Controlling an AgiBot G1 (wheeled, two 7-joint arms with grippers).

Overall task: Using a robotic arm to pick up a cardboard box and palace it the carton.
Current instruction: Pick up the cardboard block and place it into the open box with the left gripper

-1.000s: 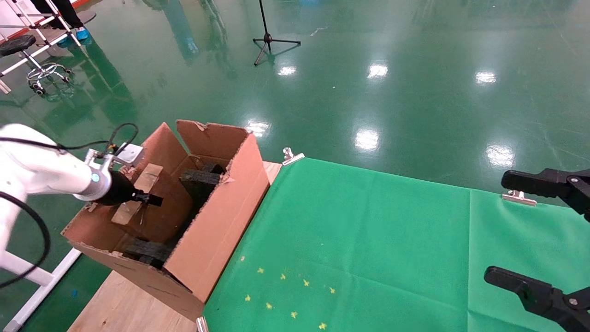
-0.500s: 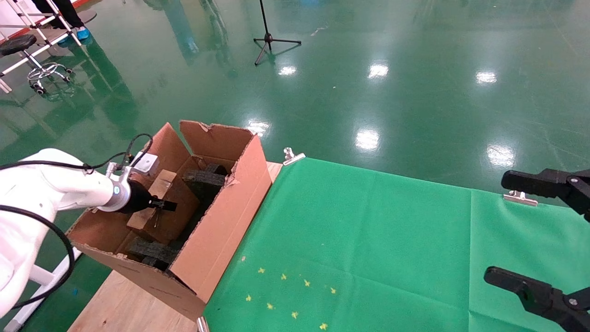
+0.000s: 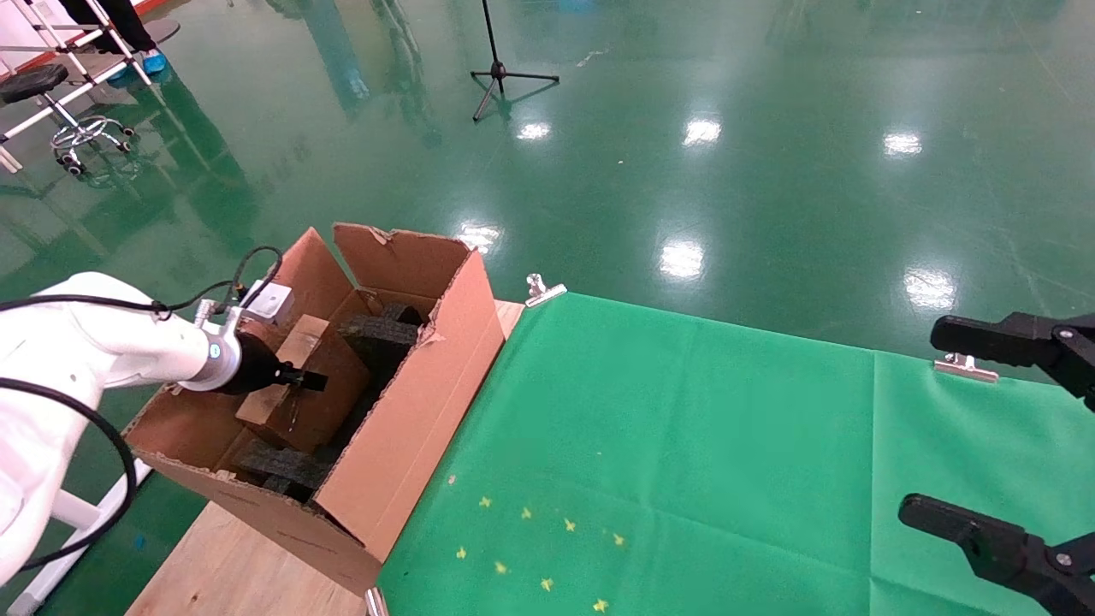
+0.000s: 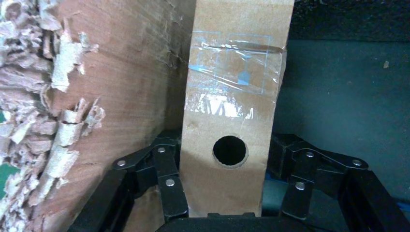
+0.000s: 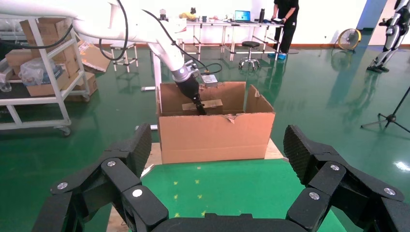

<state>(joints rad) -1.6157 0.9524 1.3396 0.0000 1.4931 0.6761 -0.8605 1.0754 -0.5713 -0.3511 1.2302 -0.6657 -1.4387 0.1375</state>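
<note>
The robotic arm, my left arm (image 3: 103, 351), reaches into the carton (image 3: 411, 402). Its gripper (image 3: 295, 378) is shut on the cardboard box (image 3: 295, 359) and holds it low inside the carton, beside the black foam blocks (image 3: 372, 334). In the left wrist view the taped box (image 4: 232, 96), with its round hole facing the camera, sits between the gripper's (image 4: 228, 179) jaws, next to the ragged carton wall (image 4: 121, 96). The right wrist view shows the carton (image 5: 217, 135) and the box (image 5: 212, 103) from afar. My right gripper (image 3: 967, 428) is open and empty at the right.
The carton stands on a wooden table edge (image 3: 231, 573) beside a green cloth (image 3: 667, 462) held by metal clips (image 3: 541, 289). A black foam block (image 3: 282, 469) lies at the carton's near end. A shiny green floor and a tripod stand (image 3: 500, 73) lie beyond.
My left arm has lowered the cardboard box deeper into the carton and a little to the right. Over the last half second it has hardly moved. The right arm has not moved.
</note>
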